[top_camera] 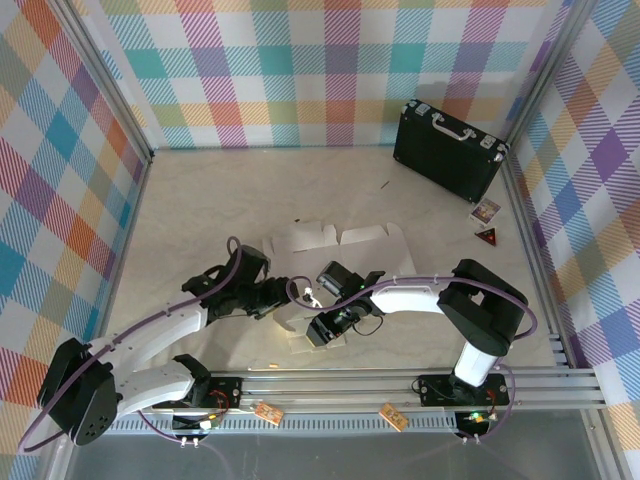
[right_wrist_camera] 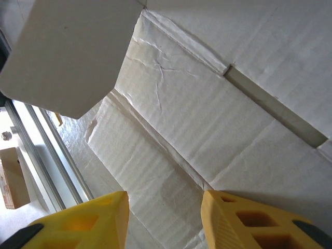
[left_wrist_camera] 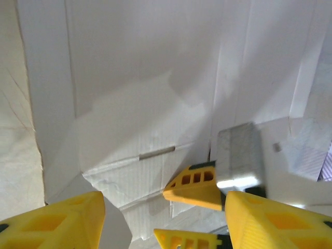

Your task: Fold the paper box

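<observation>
The box [right_wrist_camera: 207, 104] is thin white card, creased and slotted. Left gripper [left_wrist_camera: 163, 205] and right gripper [right_wrist_camera: 165, 202] gape wide, holding nothing.

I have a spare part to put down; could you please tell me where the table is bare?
Bare table runs between the back wall and the paper box, left of the briefcase, and between the box and the small cards. Crowded near centre, where the left gripper and right gripper meet over the box.
</observation>
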{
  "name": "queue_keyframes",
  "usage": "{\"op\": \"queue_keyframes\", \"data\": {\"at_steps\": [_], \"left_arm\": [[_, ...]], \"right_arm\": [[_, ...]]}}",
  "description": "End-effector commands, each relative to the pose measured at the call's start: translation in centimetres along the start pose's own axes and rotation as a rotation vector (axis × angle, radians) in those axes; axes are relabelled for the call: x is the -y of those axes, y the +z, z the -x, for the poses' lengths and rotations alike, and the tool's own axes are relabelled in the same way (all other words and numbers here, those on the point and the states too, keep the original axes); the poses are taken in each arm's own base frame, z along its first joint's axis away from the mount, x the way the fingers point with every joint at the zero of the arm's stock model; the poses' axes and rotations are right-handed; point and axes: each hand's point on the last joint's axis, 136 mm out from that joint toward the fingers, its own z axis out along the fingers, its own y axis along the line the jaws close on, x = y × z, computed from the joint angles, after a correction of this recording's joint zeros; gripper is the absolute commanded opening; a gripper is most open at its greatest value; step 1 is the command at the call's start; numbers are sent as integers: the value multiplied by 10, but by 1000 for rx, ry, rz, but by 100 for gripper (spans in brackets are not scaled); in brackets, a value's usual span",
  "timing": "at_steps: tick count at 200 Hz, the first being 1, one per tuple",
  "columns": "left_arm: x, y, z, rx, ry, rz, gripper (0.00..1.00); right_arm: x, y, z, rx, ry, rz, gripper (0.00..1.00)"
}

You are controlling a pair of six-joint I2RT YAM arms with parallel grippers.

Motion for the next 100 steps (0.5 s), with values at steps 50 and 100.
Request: {"op": "queue_keyframes", "data": {"at_steps": [50,100], "left_arm": [[-7,-61,134,269,-26,193,68],[-14,-10,203,235,64,277,64]], "right_arm": [[48,20,-61,-188,101,-172,44],[48,20,-62,-186,99,-166,44]]}}
